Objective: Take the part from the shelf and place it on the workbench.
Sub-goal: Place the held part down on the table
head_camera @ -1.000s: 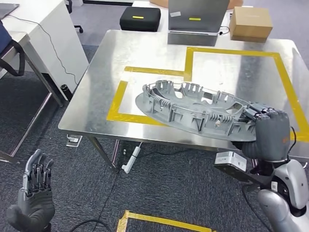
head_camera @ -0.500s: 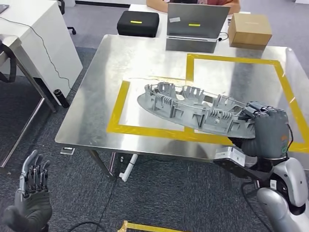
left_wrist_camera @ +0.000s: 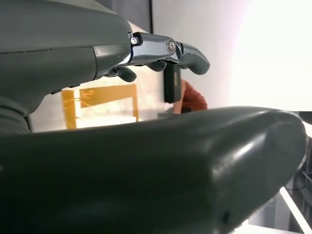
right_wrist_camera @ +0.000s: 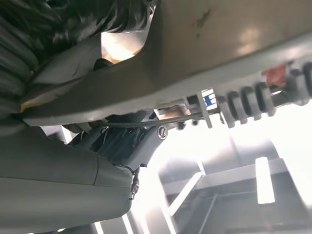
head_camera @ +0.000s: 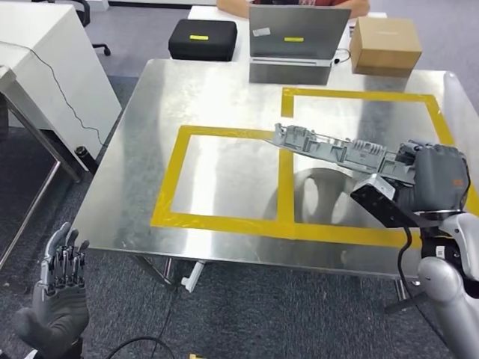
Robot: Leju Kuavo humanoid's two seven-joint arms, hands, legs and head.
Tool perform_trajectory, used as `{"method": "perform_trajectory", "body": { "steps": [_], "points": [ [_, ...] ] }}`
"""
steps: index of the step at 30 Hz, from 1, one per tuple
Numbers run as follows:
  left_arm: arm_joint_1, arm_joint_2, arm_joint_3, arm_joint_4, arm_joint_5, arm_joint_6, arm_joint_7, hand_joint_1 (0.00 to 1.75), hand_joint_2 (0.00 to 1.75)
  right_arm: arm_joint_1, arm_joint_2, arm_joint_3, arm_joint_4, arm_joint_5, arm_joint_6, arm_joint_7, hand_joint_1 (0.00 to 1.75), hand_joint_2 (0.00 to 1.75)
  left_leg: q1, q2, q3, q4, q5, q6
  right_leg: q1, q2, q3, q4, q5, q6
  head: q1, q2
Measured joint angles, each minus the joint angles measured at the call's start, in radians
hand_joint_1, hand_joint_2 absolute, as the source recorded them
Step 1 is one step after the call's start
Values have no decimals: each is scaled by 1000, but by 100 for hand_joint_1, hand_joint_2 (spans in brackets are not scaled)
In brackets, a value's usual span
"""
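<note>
Head view: steel bench (head_camera: 226, 90) w/ yellow tape rectangles fills centre; right robot hand (head_camera: 435, 183) grips grey part (head_camera: 333, 148) edge-on above it, mid-right. Left robot hand (head_camera: 56, 299) spread, lower left, over grey carpet (head_camera: 282, 314). Right wrist view: part (right_wrist_camera: 221, 44) overhead

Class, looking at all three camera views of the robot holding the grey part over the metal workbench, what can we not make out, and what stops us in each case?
1. Head view: the grey part is seen edge-on, so its shape is lost.
2. Head view: the right hand hides its own fingers on the part.
3. Right wrist view: glare washes out the background.
4. Left wrist view: the left hand blocks most of the workbench.
</note>
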Motion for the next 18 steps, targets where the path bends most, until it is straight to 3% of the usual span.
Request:
{"method": "perform_trajectory", "body": {
  "steps": [3, 4, 5, 6, 8, 10, 12, 15, 18],
  "points": [
    [-12, 0, -2, 5, 2, -5, 2, 0, 0, -30, -11, -16, 65, 8, 13, 14, 175, 175, 6, -1, -121, 190, -64, -14, -4, 5, 17, -3, -13, -9, -5, 0],
    [-13, 0, -2, 7, 4, -8, 4, 0, 0, -37, -14, -18, 82, 10, 18, 19, 175, 175, 7, -1, -153, 227, -76, -16, -4, 8, 23, -3, -19, -9, -6, 0],
    [-15, 0, -3, 9, 4, -10, 7, 0, 0, -45, -15, -19, 95, 13, 25, 27, 175, 175, 8, -1, -169, 229, -65, -16, -4, 11, 30, -3, -24, -9, -5, 0],
    [-19, 0, -4, 10, 5, -14, 13, 0, 0, -56, -18, -19, 112, 17, 36, 39, 175, 175, 7, -1, -170, 198, -30, -13, -3, 15, 39, -3, -29, -8, -6, 0],
    [-30, 0, -7, 11, 7, -23, 27, 0, 0, -85, -28, -19, 155, 22, 58, 61, 175, 175, 4, -3, -140, 72, 74, -1, -3, 20, 55, -3, -39, -5, -5, 0],
    [-40, 1, -9, 13, 8, -29, 37, 0, 0, -114, -40, -22, 208, 23, 67, 68, 175, 175, -2, -6, -117, -25, 121, 11, -4, 24, 58, -5, -43, 3, -4, 0],
    [-42, 1, -10, 16, 11, -33, 38, 0, 0, -130, -50, -26, 252, 24, 71, 69, 175, 175, -6, -7, -112, -55, 123, 12, -4, 26, 55, -7, -46, 12, -4, 0],
    [-56, 2, -14, 18, 21, -41, 44, 0, 0, -160, -68, -29, 325, 37, 111, 98, 175, 175, -7, -11, -109, -63, 132, 4, -5, 23, 58, -11, -49, 9, -5, 0],
    [-71, 2, -19, 18, 26, -48, 58, 0, 0, -184, -81, -28, 397, 44, 152, 126, 175, 175, -7, -13, -108, -63, 131, 6, -5, 22, 64, -20, -45, 13, -4, 0]
  ]
}}
